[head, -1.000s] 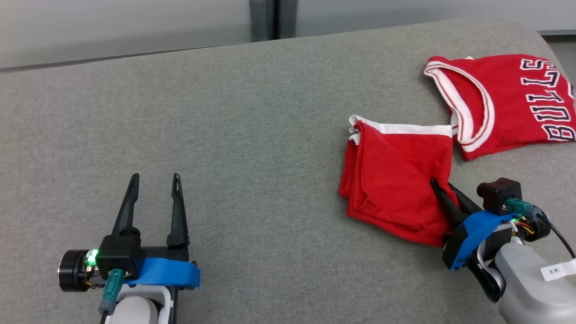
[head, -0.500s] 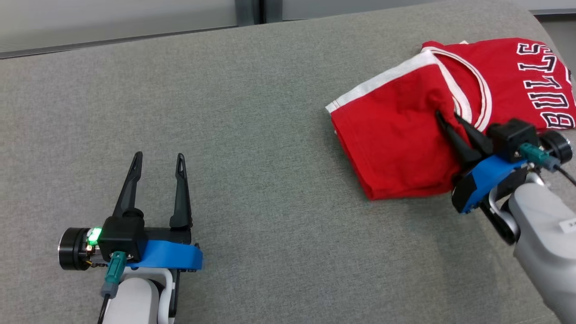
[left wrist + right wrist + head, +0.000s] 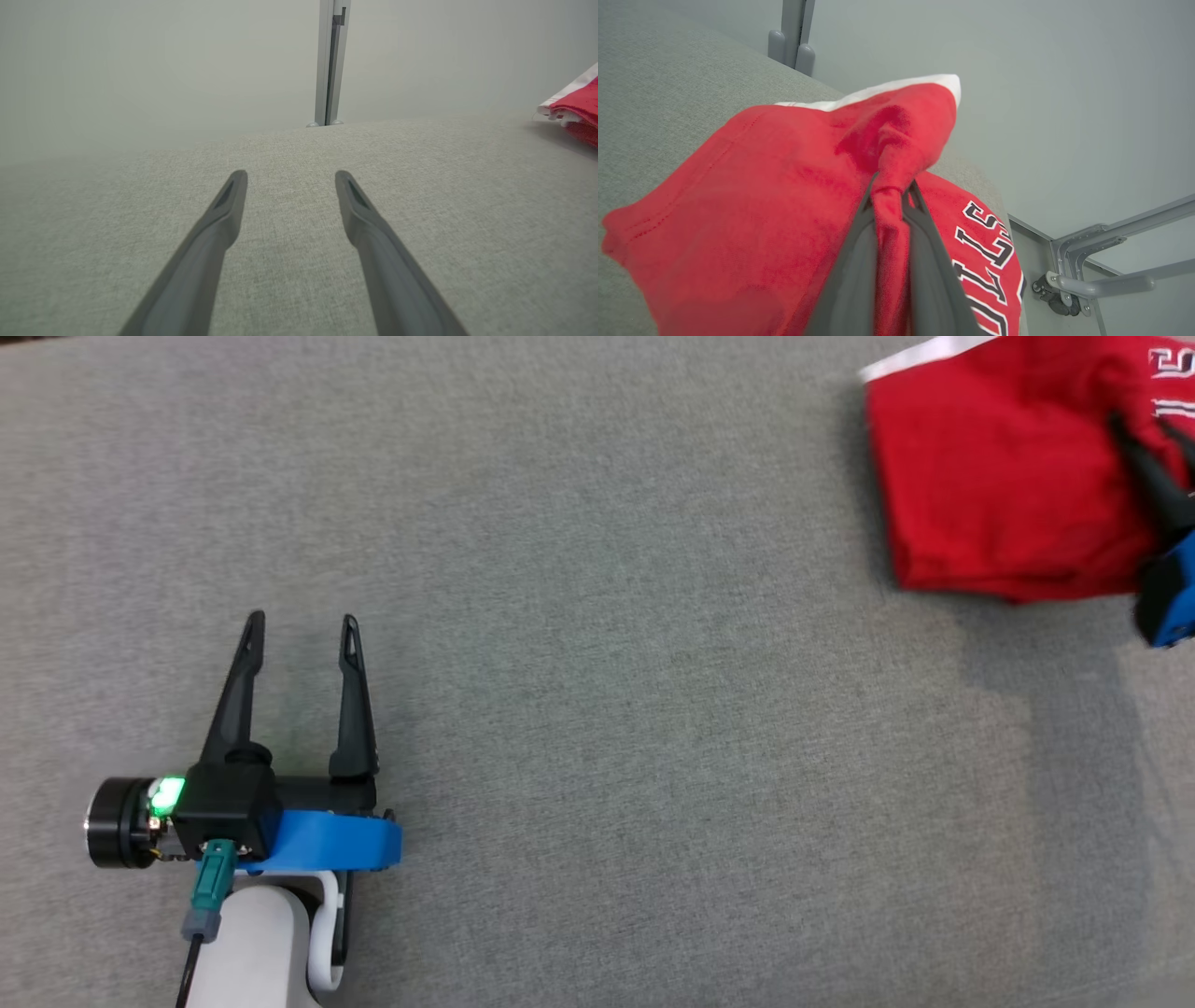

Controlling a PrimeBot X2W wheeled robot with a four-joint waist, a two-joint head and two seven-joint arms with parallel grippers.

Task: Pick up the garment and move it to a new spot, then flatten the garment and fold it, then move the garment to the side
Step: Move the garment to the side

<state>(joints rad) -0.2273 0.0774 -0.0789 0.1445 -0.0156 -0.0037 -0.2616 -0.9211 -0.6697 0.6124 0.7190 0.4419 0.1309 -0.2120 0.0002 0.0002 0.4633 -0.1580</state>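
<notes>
Noting your right gripper (image 3: 889, 191) clamped on a bunched fold of the red garment (image 3: 990, 495), raised at the table's (image 3: 597, 709) far right over the lettered jersey (image 3: 985, 242); your left gripper (image 3: 299, 625) gapes empty, well apart to the left.

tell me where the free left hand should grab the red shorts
Probably the white-banded edge of the red shorts, approached from their left side. That edge is an exposed hem along the far side, while the right hand pinches a bunched fold nearer the right.
</notes>
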